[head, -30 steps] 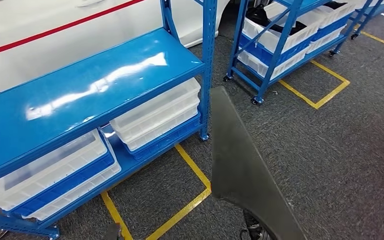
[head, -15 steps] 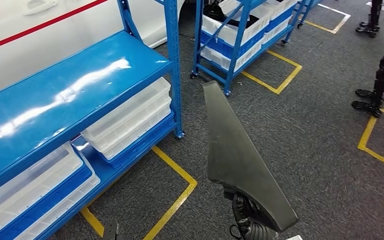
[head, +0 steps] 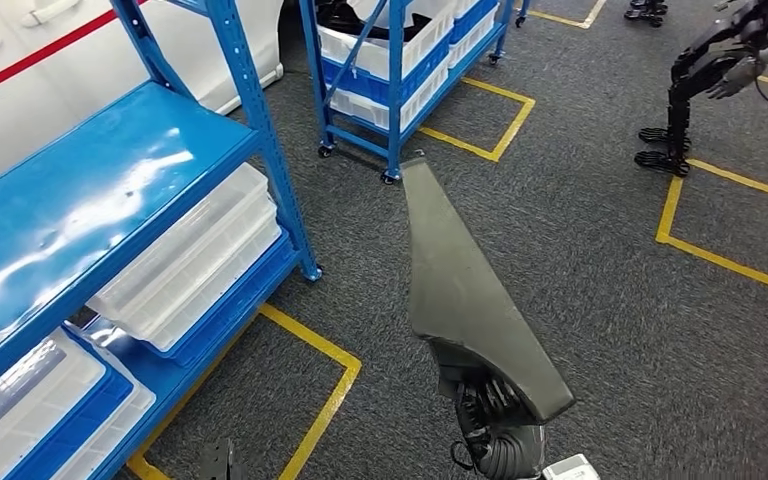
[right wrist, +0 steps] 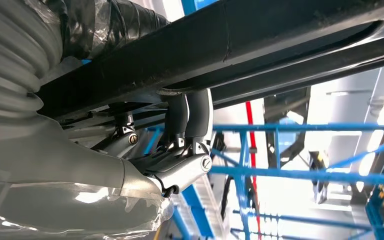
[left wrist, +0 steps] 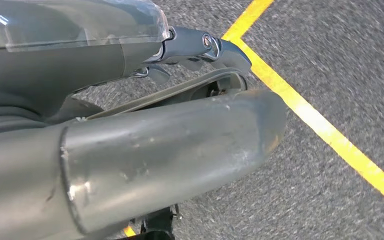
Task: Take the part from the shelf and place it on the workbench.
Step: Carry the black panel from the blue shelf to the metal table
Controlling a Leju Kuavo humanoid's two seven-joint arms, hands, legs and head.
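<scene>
Right hand grips the underside of the long dark part, dark fingers hooked up over its lower edge, the ribbed wrist cover close under the part. In the head view the right arm rises below the part's wide end. Left hand hangs over the floor, fingers open, nothing held

Bright overhead glare on shelf; floor motion-blurred.
</scene>
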